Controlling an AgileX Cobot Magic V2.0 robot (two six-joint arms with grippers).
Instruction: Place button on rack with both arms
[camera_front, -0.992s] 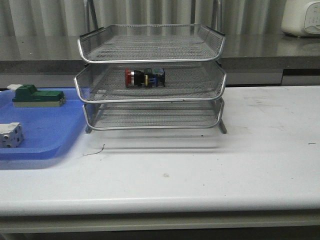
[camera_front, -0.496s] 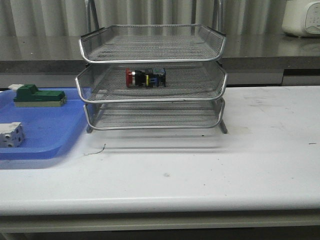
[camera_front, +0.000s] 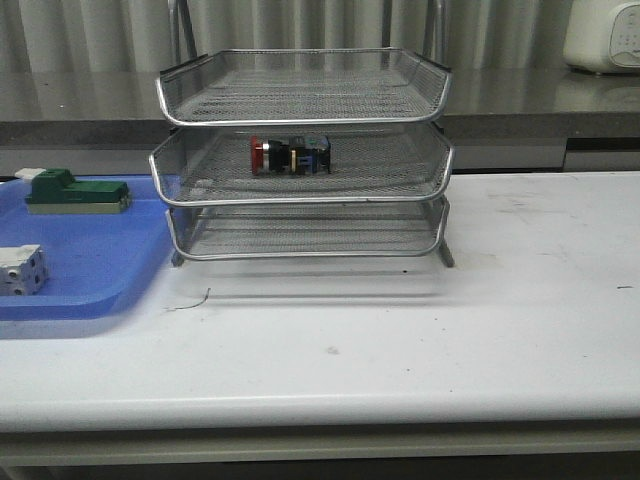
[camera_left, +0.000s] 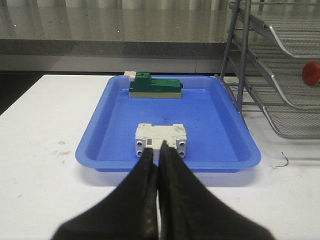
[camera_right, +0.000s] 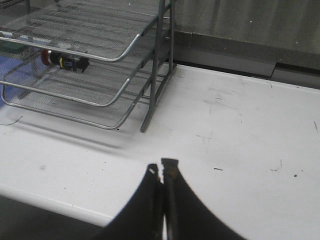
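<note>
The button (camera_front: 290, 157), red head to the left, lies on its side on the middle tier of the silver wire rack (camera_front: 300, 108). It also shows in the right wrist view as the button (camera_right: 64, 61) inside the rack (camera_right: 100, 57), and only its red head (camera_left: 311, 73) shows in the left wrist view. Neither arm appears in the front view. My left gripper (camera_left: 159, 150) is shut and empty, hovering over the table before the blue tray. My right gripper (camera_right: 162, 170) is shut and empty, above the bare table well away from the rack.
A blue plastic tray (camera_front: 100, 290) sits left of the rack, holding a green-and-beige block (camera_front: 77, 193) and a white terminal block (camera_front: 20, 269). A white appliance (camera_front: 603, 35) stands on the grey counter at the back right. The table's front edge runs near the camera.
The picture shifts by a few pixels between frames. The button stays on the middle tier and no arm enters the front view.
</note>
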